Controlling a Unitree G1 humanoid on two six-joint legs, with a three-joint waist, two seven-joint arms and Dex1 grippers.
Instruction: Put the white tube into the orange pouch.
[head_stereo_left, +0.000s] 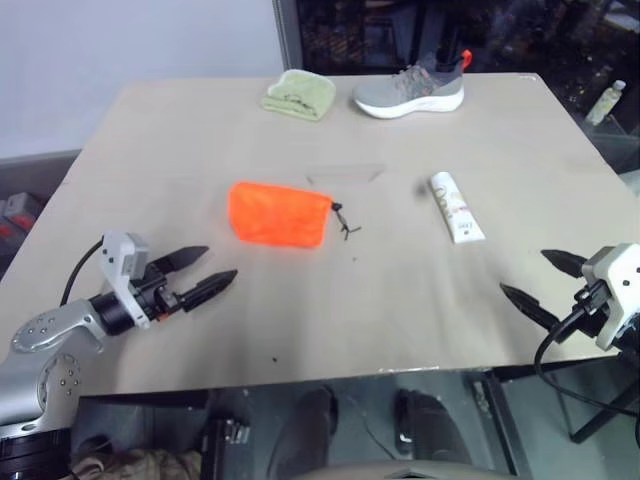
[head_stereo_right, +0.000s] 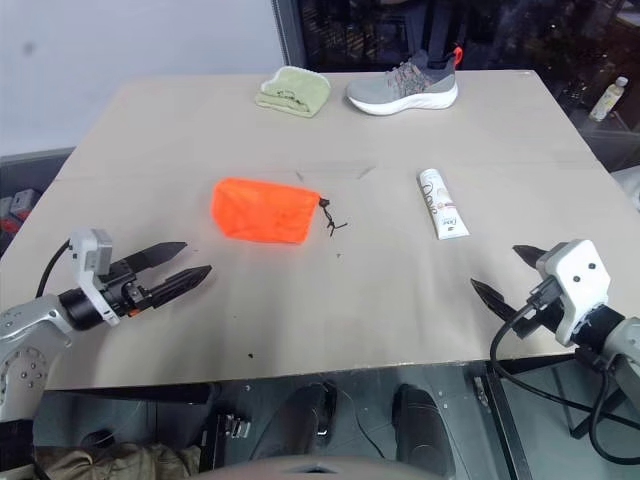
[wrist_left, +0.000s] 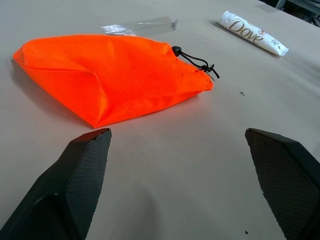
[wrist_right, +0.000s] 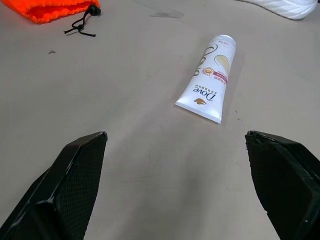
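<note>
1. The table (head_stereo_left: 420, 330) is a broad tan sheet. Both arms hover over its near edge, so the reach goes forward across bare board; the near edge just under the wrists is the only drop close to them.
2. The grey shoe (head_stereo_left: 410, 92) and the folded green cloth (head_stereo_left: 298, 95) sit at the far edge, well beyond both grippers and out of the working lane.
3. The orange pouch (head_stereo_left: 278, 213) lies flat ahead of the left gripper (head_stereo_left: 202, 272), nearer to it than to the right one. It looks soft, limp and light, likely to slide or crumple if pushed. Its gathered mouth with the black cord (head_stereo_left: 343, 222) faces toward the tube, and that rim seems the place to pinch and lift it open.
4. The white tube (head_stereo_left: 456, 207) lies flat ahead of the right gripper (head_stereo_left: 541, 281), well apart from the pouch, cap end away from the gripper. It is probably light, smooth and a little squashy; a grip across its mid-body should hold better than the flat crimped tail.
5. Both grippers stand spread wide and hold nothing.
6. A strip of clear tape (wrist_left: 139, 26) lies just behind the pouch.
</note>
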